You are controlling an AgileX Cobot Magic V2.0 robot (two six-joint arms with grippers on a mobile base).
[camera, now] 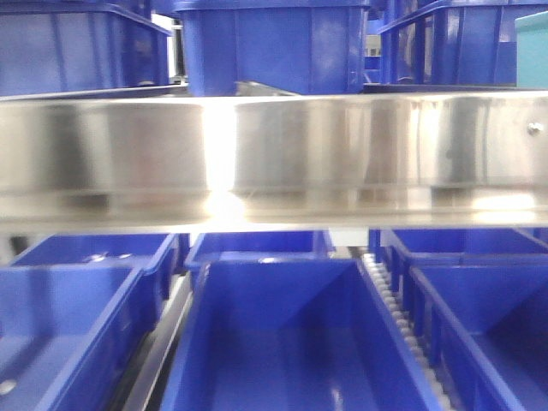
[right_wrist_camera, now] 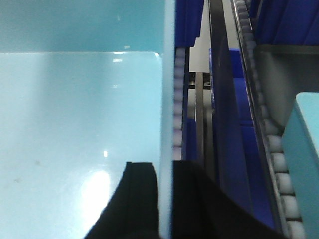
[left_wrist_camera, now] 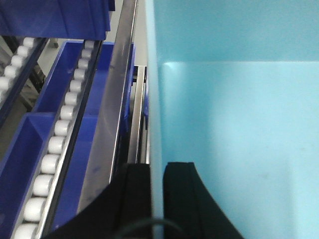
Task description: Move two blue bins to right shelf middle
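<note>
My left gripper (left_wrist_camera: 157,199) is shut on the left wall of a light blue bin (left_wrist_camera: 239,124), one finger outside the wall and one inside. In the right wrist view my right gripper (right_wrist_camera: 166,199) is shut the same way on the right wall of a light blue bin (right_wrist_camera: 79,114), whose inside is bare and glossy. A second light blue bin (right_wrist_camera: 304,149) shows at the right edge of that view, on a roller track. A corner of a light blue bin (camera: 533,51) also shows at the top right of the front view. Neither gripper appears in the front view.
A steel shelf rail (camera: 274,154) crosses the front view, with dark blue bins (camera: 274,43) above it and more dark blue bins (camera: 282,342) below. White roller tracks (left_wrist_camera: 50,149) run beside the held bin on the left, and more rollers (right_wrist_camera: 274,144) on the right.
</note>
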